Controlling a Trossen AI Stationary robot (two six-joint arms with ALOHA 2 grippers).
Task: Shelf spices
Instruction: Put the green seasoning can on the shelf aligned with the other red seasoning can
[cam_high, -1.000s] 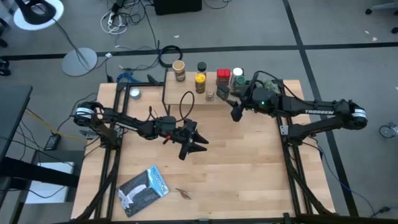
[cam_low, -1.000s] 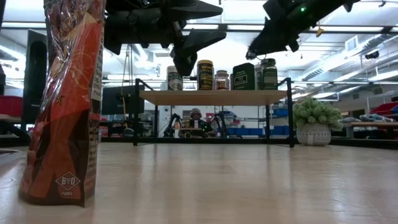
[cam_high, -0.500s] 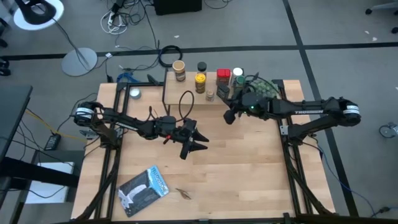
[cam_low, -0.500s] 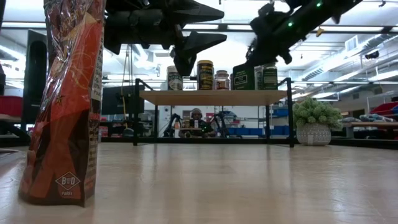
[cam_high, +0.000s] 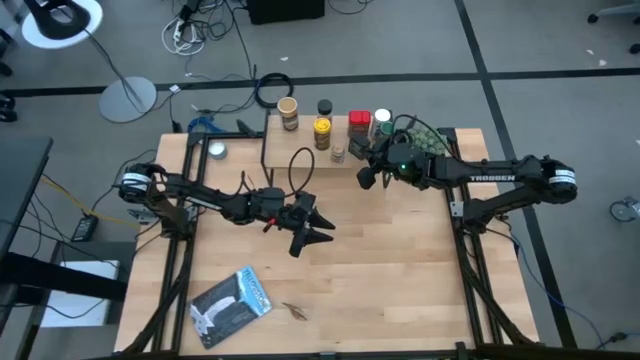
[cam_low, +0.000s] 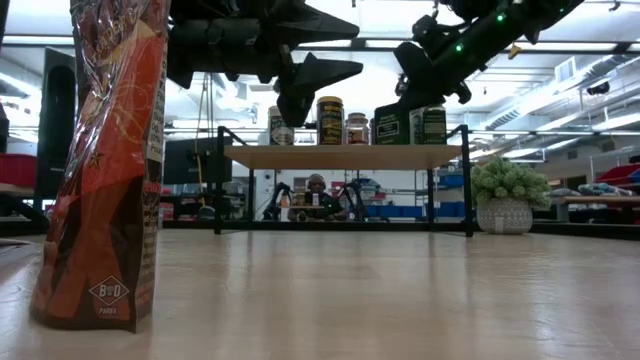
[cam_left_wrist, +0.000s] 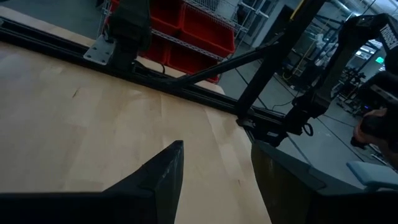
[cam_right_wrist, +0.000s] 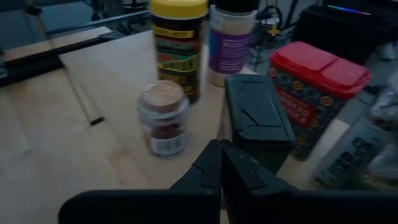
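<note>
my right arm's fingers (cam_high: 366, 180) are pressed together, empty, just in front of the low light-wood shelf (cam_high: 300, 152); the upright spice jars and tins (cam_high: 322, 132) stand on it. my left fingers (cam_high: 312, 232) hang spread, farther off over the bench (cam_high: 400, 270).

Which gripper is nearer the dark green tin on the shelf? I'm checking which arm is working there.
Right. The right gripper, shut and empty, hangs just in front of the dark green tin. The left gripper is open over the middle of the table, well away from it.
</note>
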